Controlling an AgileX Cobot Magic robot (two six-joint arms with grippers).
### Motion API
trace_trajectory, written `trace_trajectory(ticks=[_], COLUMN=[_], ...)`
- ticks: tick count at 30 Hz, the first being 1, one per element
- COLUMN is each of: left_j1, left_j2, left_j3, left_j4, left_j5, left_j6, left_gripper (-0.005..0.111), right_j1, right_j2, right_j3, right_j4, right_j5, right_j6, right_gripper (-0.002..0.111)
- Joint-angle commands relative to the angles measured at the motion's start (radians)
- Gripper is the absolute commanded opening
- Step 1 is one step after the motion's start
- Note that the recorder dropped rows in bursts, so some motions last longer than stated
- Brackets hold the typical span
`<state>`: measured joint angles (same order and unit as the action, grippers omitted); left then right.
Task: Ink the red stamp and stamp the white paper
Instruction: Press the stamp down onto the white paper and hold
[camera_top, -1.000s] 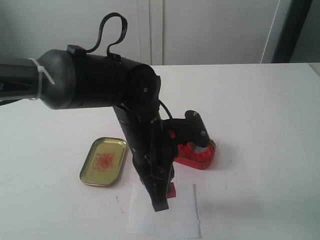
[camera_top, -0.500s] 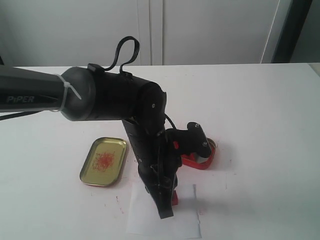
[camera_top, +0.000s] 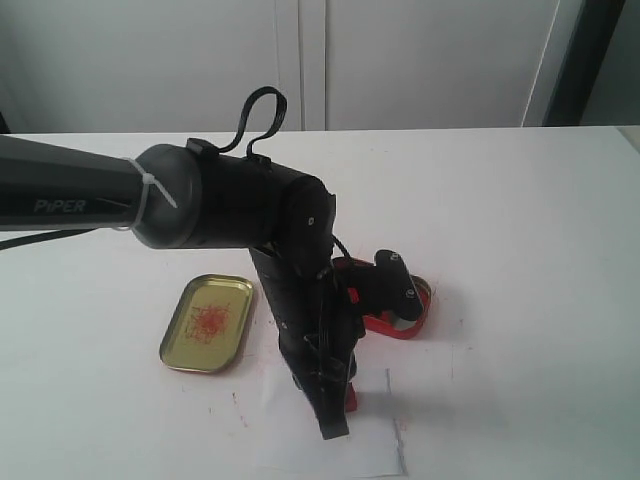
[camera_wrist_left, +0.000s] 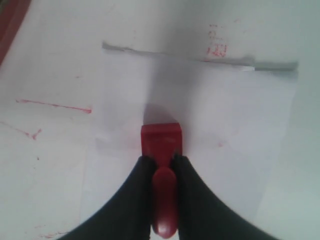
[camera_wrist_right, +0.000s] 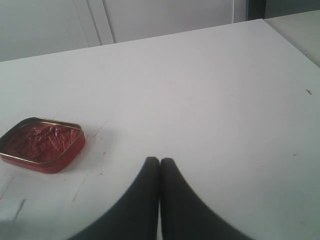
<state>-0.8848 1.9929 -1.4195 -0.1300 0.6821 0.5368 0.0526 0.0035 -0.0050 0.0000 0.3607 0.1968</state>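
The red stamp (camera_wrist_left: 161, 140) is held by its knob handle in my left gripper (camera_wrist_left: 161, 159), which is shut on it. Its square base points down over the middle of the white paper (camera_wrist_left: 225, 125), and its shadow joins the base. I cannot tell whether base and sheet touch. In the exterior view the left gripper (camera_top: 335, 412) points down at the white paper (camera_top: 375, 448), with the red stamp (camera_top: 350, 396) showing beside the fingers. My right gripper (camera_wrist_right: 159, 161) hovers shut and empty over bare table, out of the exterior view.
The oval red ink tin (camera_top: 408, 312) stands open just behind the paper, half hidden by the left arm, and is also seen as the tin (camera_wrist_right: 42, 142). Its gold lid (camera_top: 207, 322) lies to the left. Red stamp prints (camera_wrist_left: 216, 47) and smears mark the table.
The left arm has moved down, carrying the stamp lower over the paper. The right gripper's earlier position is not shown.
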Motion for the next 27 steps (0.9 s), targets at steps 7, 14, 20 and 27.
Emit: trace_trajectory(ticks=[7,14,20,27], left_j1=[-0.005,-0.005,-0.005,-0.005], left_j2=[0.048,0.089,0.092,0.092], left_j3=[0.013,0.013,0.013,0.013], left_j4=[-0.046,-0.075,-0.081,-0.081], left_j5=[0.105,0.107,0.103,0.097], left_j6=[-0.007,-0.007,-0.007,-0.007], left_gripper=[0.000,0.000,0.000,0.000], right_j1=[-0.002,-0.002,-0.002,-0.002], right_j2=[-0.003,-0.003,-0.003,-0.003], right_j3=[0.005,0.005,0.005,0.005], right_j4=[0.000,0.000,0.000,0.000], right_j5=[-0.010,-0.010,-0.010,-0.010], right_j6=[0.000,0.000,0.000,0.000], right_gripper=[0.000,0.000,0.000,0.000])
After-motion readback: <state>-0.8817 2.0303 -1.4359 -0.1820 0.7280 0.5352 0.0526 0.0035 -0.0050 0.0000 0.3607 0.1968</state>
